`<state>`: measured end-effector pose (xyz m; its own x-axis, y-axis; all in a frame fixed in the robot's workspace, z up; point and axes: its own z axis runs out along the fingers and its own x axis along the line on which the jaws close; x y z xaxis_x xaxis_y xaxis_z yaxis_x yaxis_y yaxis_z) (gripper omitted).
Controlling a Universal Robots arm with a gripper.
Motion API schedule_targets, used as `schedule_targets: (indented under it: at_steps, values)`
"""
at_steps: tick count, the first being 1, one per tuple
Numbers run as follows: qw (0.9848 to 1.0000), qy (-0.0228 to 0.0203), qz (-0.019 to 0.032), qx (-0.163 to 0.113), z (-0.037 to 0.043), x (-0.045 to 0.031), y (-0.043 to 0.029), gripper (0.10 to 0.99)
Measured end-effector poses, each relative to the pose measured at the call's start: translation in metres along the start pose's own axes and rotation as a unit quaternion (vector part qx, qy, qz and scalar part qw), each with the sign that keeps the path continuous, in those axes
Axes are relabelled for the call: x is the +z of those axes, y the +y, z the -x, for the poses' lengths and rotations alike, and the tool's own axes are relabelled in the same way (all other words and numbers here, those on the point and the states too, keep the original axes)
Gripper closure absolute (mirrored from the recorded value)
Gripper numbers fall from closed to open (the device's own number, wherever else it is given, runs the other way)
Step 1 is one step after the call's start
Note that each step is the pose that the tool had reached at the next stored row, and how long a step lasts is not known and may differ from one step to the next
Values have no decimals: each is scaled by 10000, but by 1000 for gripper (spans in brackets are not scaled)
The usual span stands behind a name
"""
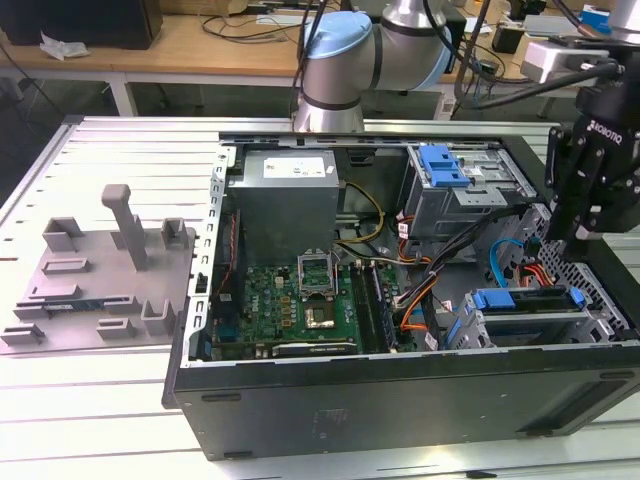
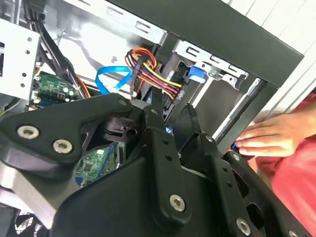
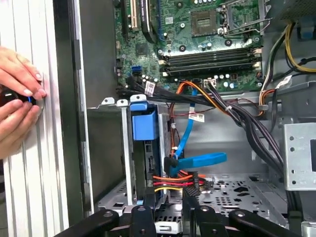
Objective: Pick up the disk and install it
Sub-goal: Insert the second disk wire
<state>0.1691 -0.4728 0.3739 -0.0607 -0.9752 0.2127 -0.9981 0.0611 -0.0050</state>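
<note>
The gripper (image 1: 560, 235) is hovering empty, fingers parted, over the computer case (image 1: 400, 400), while the disk (image 1: 525, 300) is already sitting in its bay at the gripper's 7 o'clock, apparently installed.

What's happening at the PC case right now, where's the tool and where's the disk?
The tool hangs over the open computer case, near its edge on the exterior view's right, holding nothing. The disk, in its blue caddy, sits in the drive cage just below; the first wrist view shows it there. A person's hands rest on the table just outside the case wall.
</note>
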Motion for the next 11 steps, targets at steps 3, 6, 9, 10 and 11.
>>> schedule_targets:
  at_steps: [3,6,9,10,11]
  values:
    - [9994,322,91,-21,131,-21,10,725]
    - [9986,466,232,-47,181,-30,15,725]
    - [9984,482,280,55,182,-28,17,725]
    - [9983,491,288,78,184,-24,20,725]
    - [9983,505,289,84,186,-22,24,725]
